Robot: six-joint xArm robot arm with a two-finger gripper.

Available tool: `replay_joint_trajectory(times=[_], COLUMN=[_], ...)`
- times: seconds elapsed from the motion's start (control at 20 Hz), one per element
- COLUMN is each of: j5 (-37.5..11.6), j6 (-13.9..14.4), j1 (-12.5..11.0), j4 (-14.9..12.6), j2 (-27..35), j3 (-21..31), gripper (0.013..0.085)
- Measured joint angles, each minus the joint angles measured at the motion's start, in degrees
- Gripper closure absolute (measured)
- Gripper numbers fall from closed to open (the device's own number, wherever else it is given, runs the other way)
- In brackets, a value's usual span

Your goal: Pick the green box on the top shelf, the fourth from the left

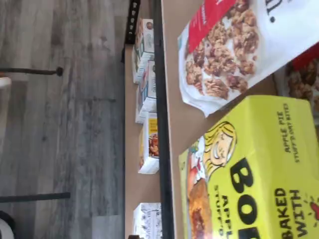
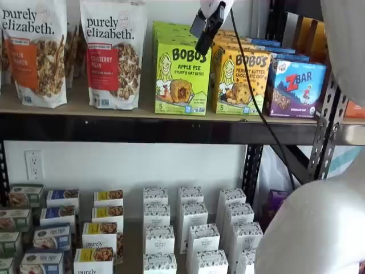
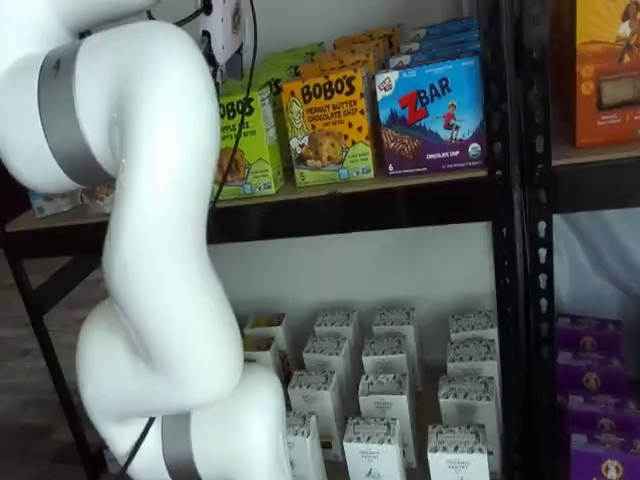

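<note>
My gripper hangs above the green box's right top corner, jaws at widest, holding nothing. Box upright on top shelf, just beside the yellow-orange box.

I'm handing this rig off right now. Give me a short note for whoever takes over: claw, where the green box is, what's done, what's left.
Claw: up at the top shelf, in front of the green box's upper right corner; fingers seen side-on, so no gap shows. Nothing is held.
Green box: Bobo's Apple Pie carton, upright on the top shelf, between the cranberry pecan granola bag and the yellow-orange Bobo's box.
Done: approach to the box.
Left: close on the green box and take it off the shelf.
</note>
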Motion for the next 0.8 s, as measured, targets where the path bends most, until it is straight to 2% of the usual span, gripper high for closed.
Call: replay_joint_trajectory(times=[0.45,0.8], j5=[-2.6,-1.2], j6=[-0.1,-0.6], j1=[0.4,0.2], j4=[-0.6,-1.6], j2=[2.8,6.1], j3=[-1.5,-4.4], gripper=[0.0130,0.0130])
